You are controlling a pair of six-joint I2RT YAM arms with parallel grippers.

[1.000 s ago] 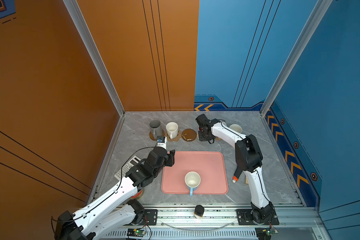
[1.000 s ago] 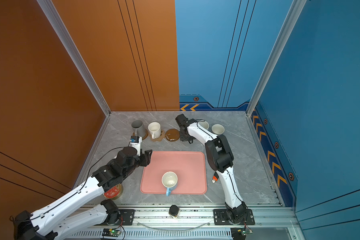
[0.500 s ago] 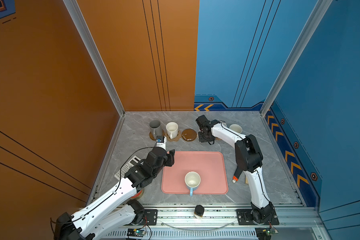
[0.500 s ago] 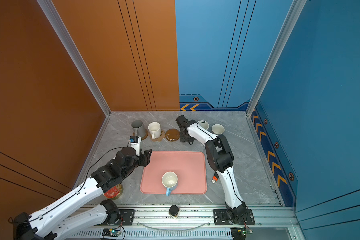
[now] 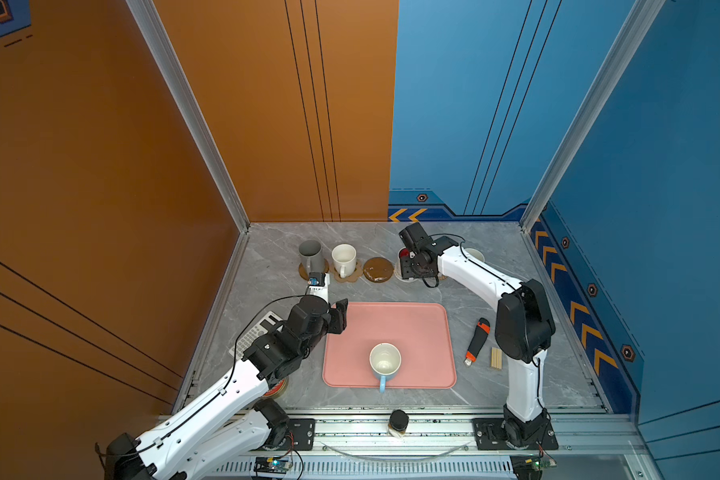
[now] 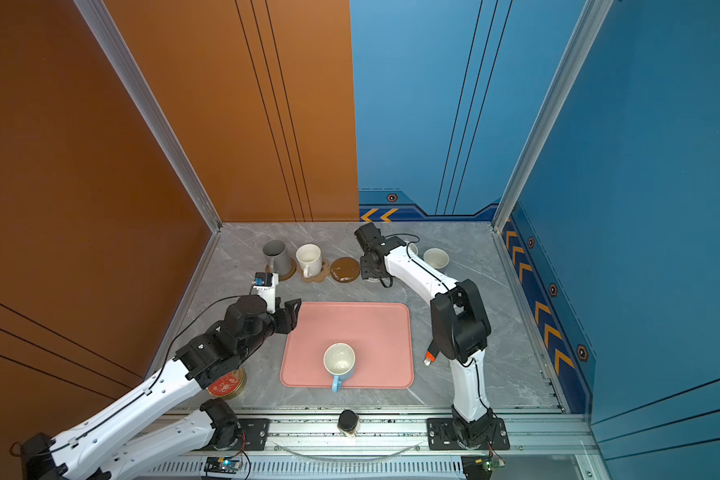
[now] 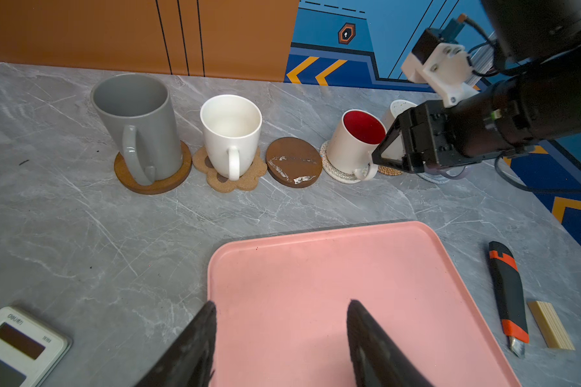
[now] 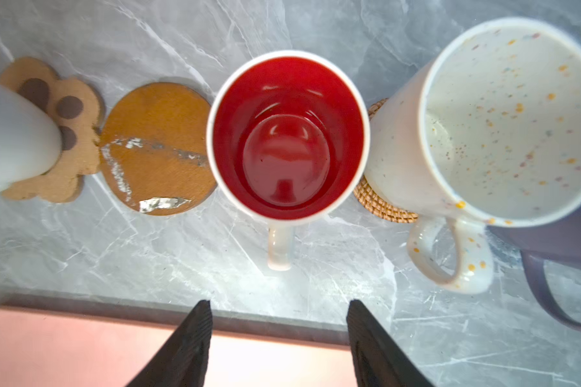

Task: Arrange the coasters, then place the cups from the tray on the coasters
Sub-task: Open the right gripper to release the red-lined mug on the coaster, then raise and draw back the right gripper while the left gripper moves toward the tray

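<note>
Crockery of this kind looks rigid, glazed and slick, fairly weighty for its size and apt to chip if knocked, so the one piece left to move wants a firm, square hold. That piece is the light blue ceramic mug with a white inside [image 5: 385, 361], upright and alone on the flat pink rectangular tray [image 7: 316, 268]. It sits nearer the arm bases than the left pincer [image 7: 281, 303] and a little toward the right arm's side of it. Its handle points away from that pincer, so the likeliest purchase is the rim wall facing it, one finger inside and one outside, or else the handle loop after coming round. The left pincer hangs over the tray's corner with its jaws apart and nothing between them. The right pincer [image 8: 278, 301] is likewise spread and empty. The white mug with a glossy red inside [image 8: 287, 134] stands just ahead of its fingertips on the white woven round coaster [image 7: 336, 174], handle turned toward them with a gap between. Just beside that mug, toward the left pincer's side, the glossy brown disc coaster [image 7: 294, 160] lies bare on the grey marbled worktop [image 7: 81, 234] — probably the blue mug's seat, and a gentle set-down should keep the disc from skidding.
</note>
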